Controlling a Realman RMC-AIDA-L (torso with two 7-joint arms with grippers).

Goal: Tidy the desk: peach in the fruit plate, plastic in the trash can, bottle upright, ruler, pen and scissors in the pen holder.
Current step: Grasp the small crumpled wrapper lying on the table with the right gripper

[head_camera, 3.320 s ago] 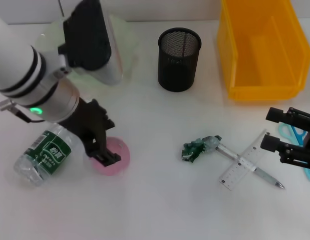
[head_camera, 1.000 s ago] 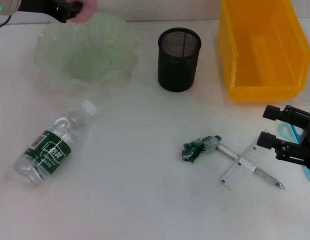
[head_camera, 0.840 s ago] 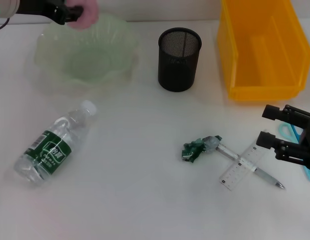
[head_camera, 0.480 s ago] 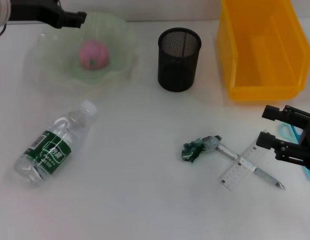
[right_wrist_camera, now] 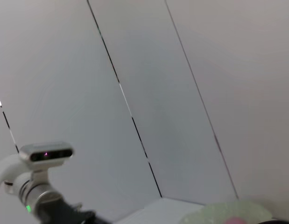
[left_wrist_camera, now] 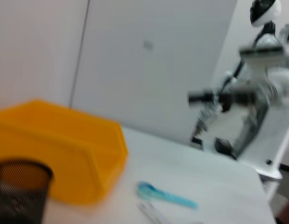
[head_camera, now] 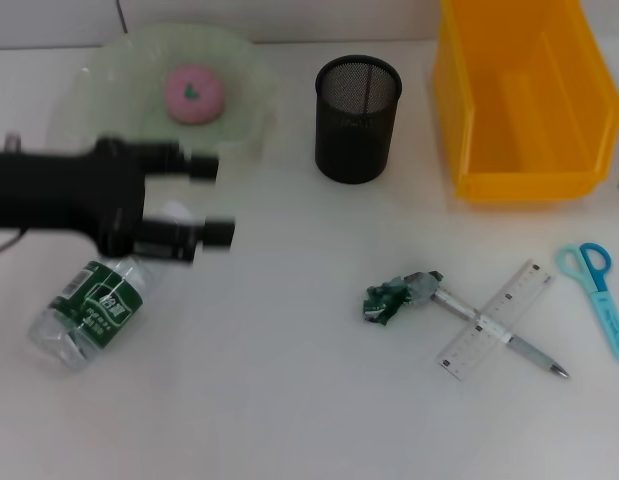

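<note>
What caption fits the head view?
Peach in fruit plate; open left claw above the lying bottle.

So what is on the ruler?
The pen lies on the ruler, crossing it; its tip and the end by the plastic show. The middle part is in plain view.

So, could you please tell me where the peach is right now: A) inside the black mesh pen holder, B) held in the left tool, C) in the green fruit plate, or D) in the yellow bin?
C: the pink peach sits in the green fruit plate, with the open left tool empty and nearer the bottle.
</note>
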